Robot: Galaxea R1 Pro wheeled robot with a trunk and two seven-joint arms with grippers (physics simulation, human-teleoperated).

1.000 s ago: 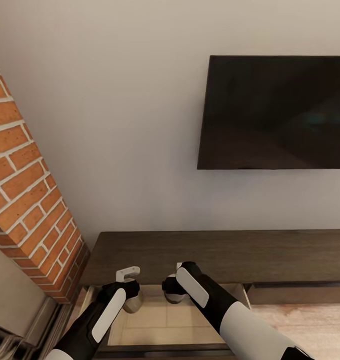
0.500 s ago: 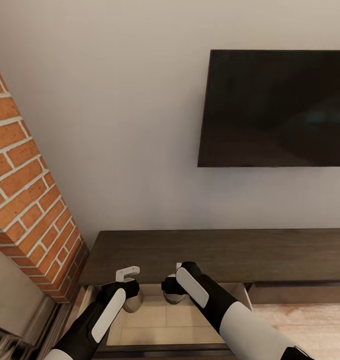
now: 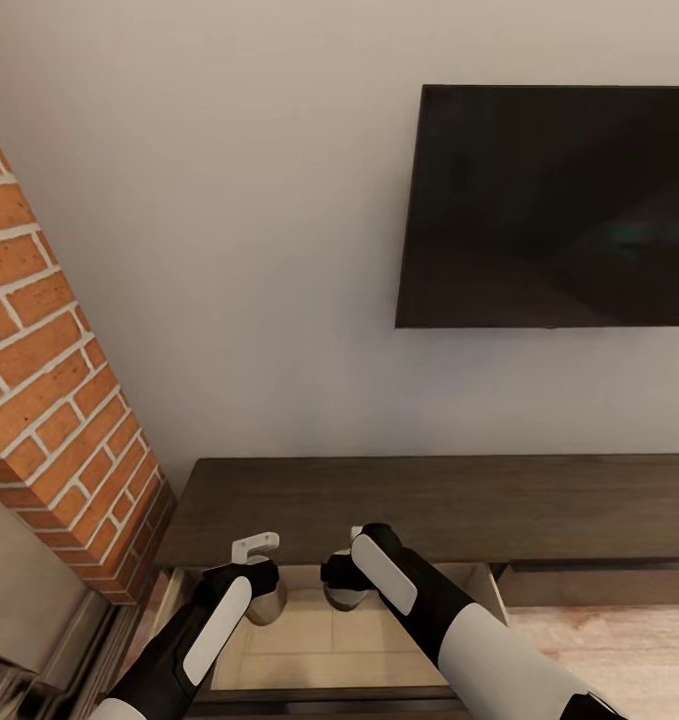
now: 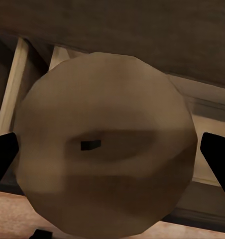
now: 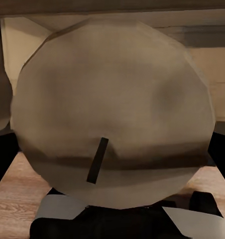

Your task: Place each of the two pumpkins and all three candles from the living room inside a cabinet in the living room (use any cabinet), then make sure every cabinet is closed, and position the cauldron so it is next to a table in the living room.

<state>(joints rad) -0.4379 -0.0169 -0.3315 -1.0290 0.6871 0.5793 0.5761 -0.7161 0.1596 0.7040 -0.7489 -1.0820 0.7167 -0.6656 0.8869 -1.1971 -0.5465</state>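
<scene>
Living room wall with mounted television [image 3: 554,205] and brick pillar [image 3: 49,400] above the dark cabinet [image 3: 429,505].

Cabinet's left drawer [image 3: 339,640] stands open, pale inside. Both arms reach over it, each carrying a candle: left gripper [image 3: 264,590] is clamped on one candle [image 4: 105,149], its pale top and wick facing the wrist camera; right gripper [image 3: 341,585] grips another candle [image 5: 112,114]. Judgement: two candles are about to be deposited, neither released yet. Third candle, pumpkins, cauldron and drawer closing remain outstanding as far as visible.
</scene>
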